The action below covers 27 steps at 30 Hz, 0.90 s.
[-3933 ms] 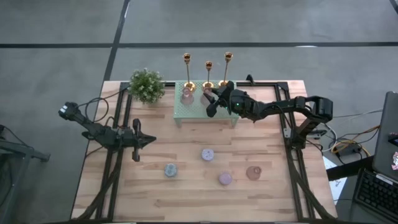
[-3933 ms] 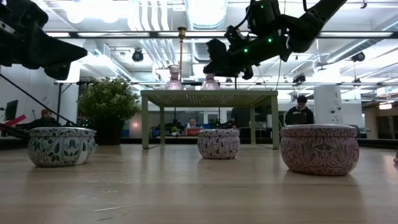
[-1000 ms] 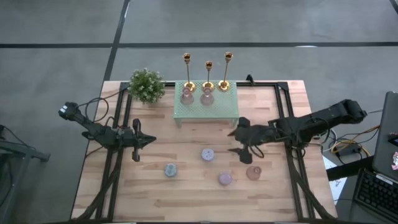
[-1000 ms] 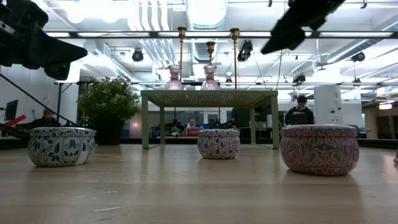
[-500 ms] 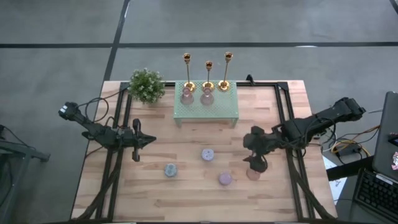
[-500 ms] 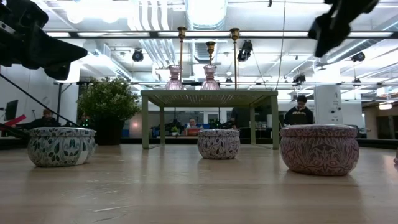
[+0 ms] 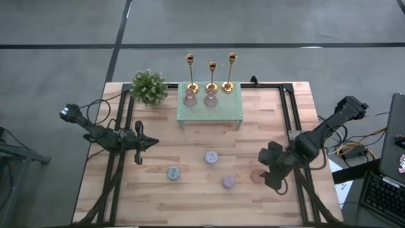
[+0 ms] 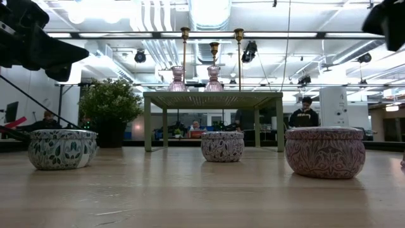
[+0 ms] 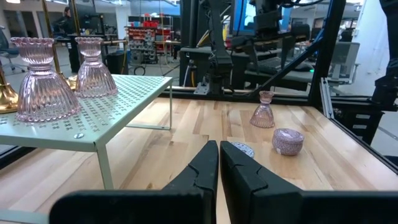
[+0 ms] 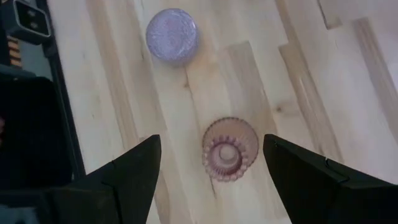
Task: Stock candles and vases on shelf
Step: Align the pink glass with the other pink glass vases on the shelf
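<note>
From above, the shelf (image 7: pixel 209 109) is recorded at the far middle of the table (image 7: pixel 190 202), with two vases (image 7: pixel 190 97) set along its back edge before three brass candlesticks (image 7: pixel 211 76) and a potted plant (image 7: pixel 149 87) beside it; three candles (image 7: pixel 211 157) lie loose on the near boards, and the third vase (image 7: pixel 257 175) stands at the near right, just beside the right gripper (image 7: pixel 271 172), while the left gripper (image 7: pixel 140 143) is parked well apart at the left. At table height, the three candles are catalogued in a row before the shelf legs, the two shelved vases are seen upright on top, and only a dark corner of the right arm is caught at the upper right, so nothing of the grasp is shown there. Past the left wrist, its fingers (image 9: pixel 202 168) are noted pressed together on nothing, the loose vase standing far off near a candle. Past the right wrist, the fingers (image 10: pixel 130 168) are spread wide to either side of the vase (image 10: pixel 229 149), viewed mouth-up and untouched. A sound pick would likely be made by a straight descent centred on the neck, closure kept gentle since glass is judged slippery and easily tipped, and the nearby lavender candle (image 10: pixel 172 35) left undisturbed.
</note>
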Motion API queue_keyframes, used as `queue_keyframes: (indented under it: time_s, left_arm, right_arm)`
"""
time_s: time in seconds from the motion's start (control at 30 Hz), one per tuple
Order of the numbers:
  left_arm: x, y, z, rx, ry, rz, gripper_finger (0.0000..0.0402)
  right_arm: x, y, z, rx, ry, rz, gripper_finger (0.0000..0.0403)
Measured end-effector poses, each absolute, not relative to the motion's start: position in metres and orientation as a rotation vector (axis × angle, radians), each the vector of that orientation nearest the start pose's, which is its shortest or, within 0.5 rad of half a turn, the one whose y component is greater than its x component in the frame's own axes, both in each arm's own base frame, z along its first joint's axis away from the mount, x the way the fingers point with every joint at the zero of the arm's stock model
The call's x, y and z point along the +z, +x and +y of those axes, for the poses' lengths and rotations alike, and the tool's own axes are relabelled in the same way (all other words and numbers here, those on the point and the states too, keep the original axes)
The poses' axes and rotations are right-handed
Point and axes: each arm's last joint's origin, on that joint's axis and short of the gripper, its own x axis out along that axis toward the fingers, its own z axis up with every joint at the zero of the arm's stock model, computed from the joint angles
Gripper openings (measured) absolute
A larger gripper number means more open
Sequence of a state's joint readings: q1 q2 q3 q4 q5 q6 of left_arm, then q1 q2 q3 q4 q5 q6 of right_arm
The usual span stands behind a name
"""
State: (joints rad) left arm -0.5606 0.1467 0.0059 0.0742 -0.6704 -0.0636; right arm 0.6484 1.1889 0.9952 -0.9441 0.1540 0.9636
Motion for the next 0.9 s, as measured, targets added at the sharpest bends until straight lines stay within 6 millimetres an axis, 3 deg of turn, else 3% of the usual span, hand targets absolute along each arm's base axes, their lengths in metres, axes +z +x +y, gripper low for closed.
queue_keyframes:
  time_s: [0.33, 0.9]
  left_arm:
    - [0.161, 0.094, -0.038, 0.112, -0.025, 0.051, 0.0021]
    - [0.161, 0.094, -0.038, 0.112, -0.025, 0.051, 0.0021]
  right_arm:
    - [0.265, 0.147, 0.15, -0.178, 0.46, 1.115, 0.0272]
    - [0.211, 0.12, 0.183, -0.344, 0.395, 1.097, 0.0261]
